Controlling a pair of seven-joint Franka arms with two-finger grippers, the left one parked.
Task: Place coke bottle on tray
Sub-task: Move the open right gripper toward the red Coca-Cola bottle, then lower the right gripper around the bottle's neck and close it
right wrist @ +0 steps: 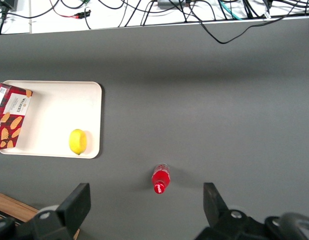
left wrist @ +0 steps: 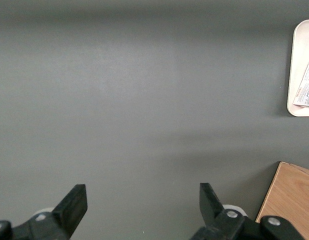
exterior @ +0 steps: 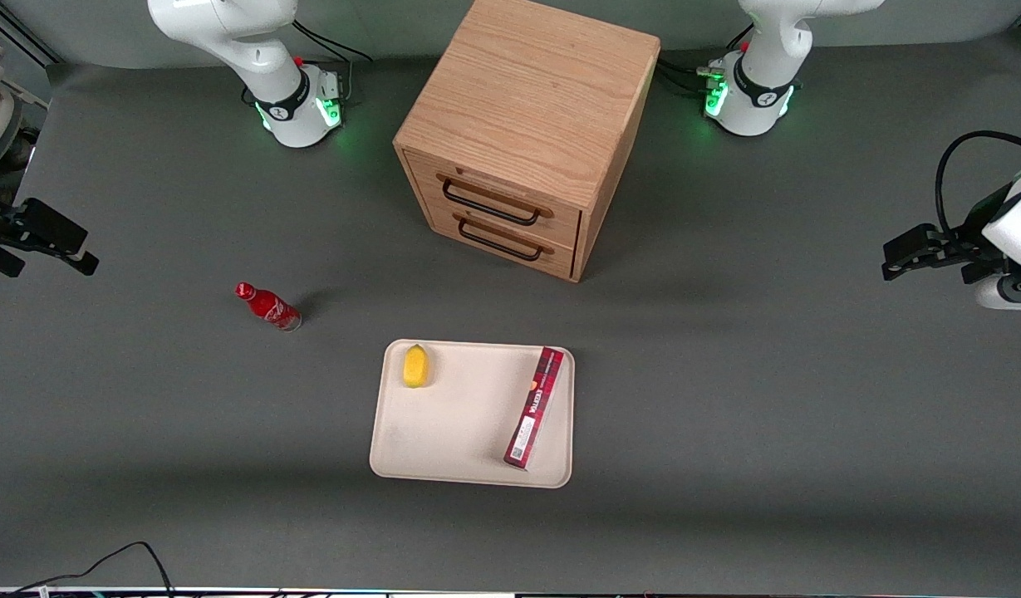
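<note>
— Where's the pincer [exterior: 57, 241] right now?

— Out at the working arm's end of the tabletop [exterior: 144, 432], hanging above bare grey surface with nothing in it. From its own wrist camera the two black fingers [right wrist: 80, 200] are spread wide, and the little bottle shows on the surface between them, well below.

— So the coke bottle [exterior: 268, 306] isn't picked up?

— No. It stands alone on the tabletop, red cap up, well apart from the pincer and not on the tray. It sits between the pincer and the tray, and a little farther from the front camera than the tray is.

— And the tray [exterior: 468, 432]?

— Cream, rounded corners, lying flat near the middle of the tabletop. A yellow lemon [exterior: 415, 365] sits in the corner of it that is closest to the bottle. A long dark-red box [exterior: 535, 407] lies along the edge toward the parked arm's end.

— Anything else?

— A wooden drawer cabinet [exterior: 527, 124] with two black handles, farther from the front camera than the tray, both drawers closed as far as I can see.
</note>
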